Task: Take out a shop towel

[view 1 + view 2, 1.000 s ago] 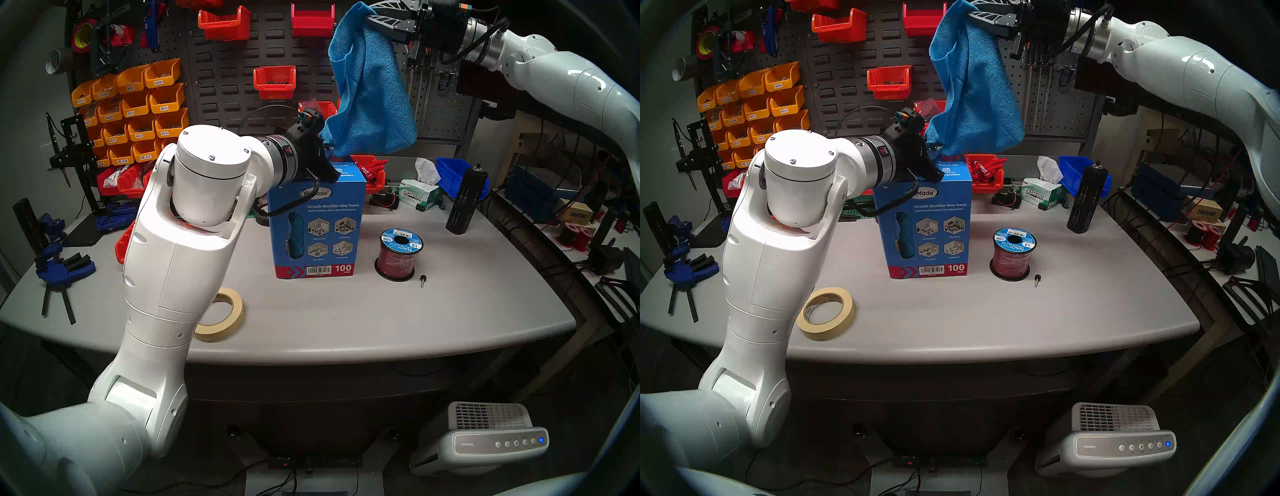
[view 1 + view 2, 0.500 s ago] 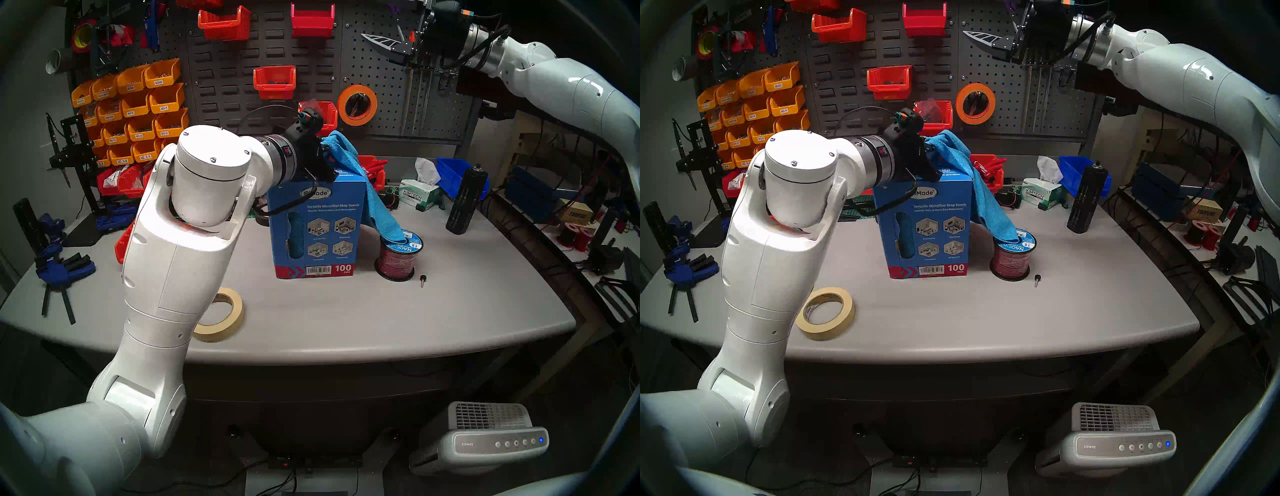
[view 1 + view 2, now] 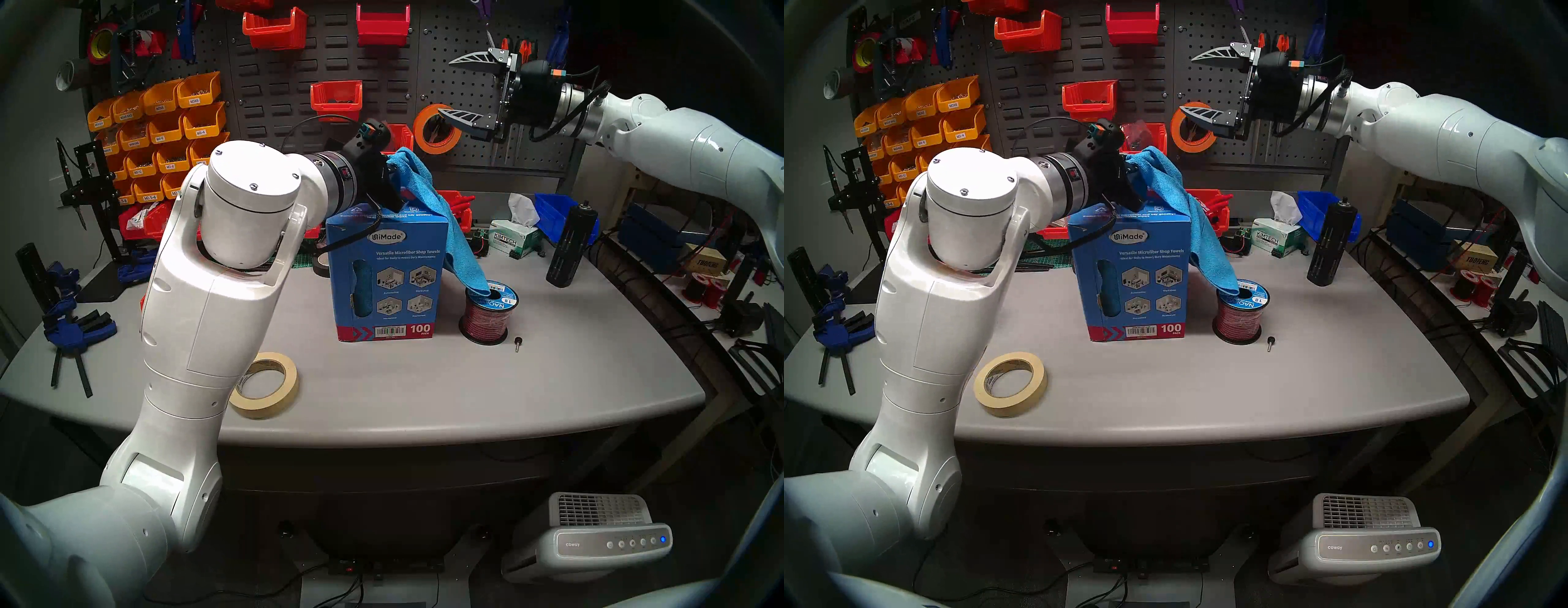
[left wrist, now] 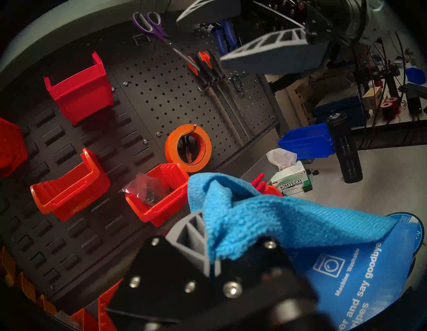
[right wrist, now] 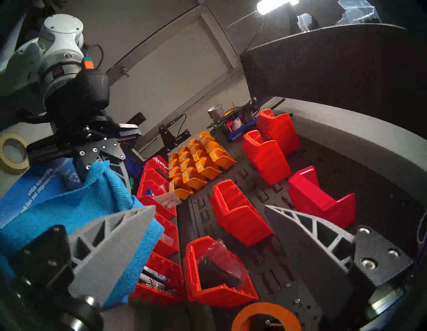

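The shop towel (image 3: 428,204) (image 3: 1180,204) is a bright blue cloth. One end is bunched above the top of the blue "100 pack" carton (image 3: 390,280) (image 3: 1136,276). The rest drapes down the carton's right side, and its tip lies on a red wire spool (image 3: 488,314). My left gripper (image 3: 393,168) (image 4: 208,222) sits just above the carton's top, shut on the bunched end of the towel (image 4: 265,215). My right gripper (image 3: 446,88) (image 5: 210,208) hangs high in front of the pegboard, open and empty, well above the towel.
On the grey table (image 3: 424,395) lie a masking tape roll (image 3: 265,386), a small black knob (image 3: 517,343), a Kimtech tissue box (image 3: 511,242) and a black cylinder (image 3: 570,246). Blue clamps (image 3: 72,327) lie at the left. An orange tape roll (image 3: 437,129) hangs behind my right gripper.
My right gripper let go of the towel and moved down. The towel dropped from high up, now draping over the carton's side onto the spool. My left gripper rose slightly, still gripping.
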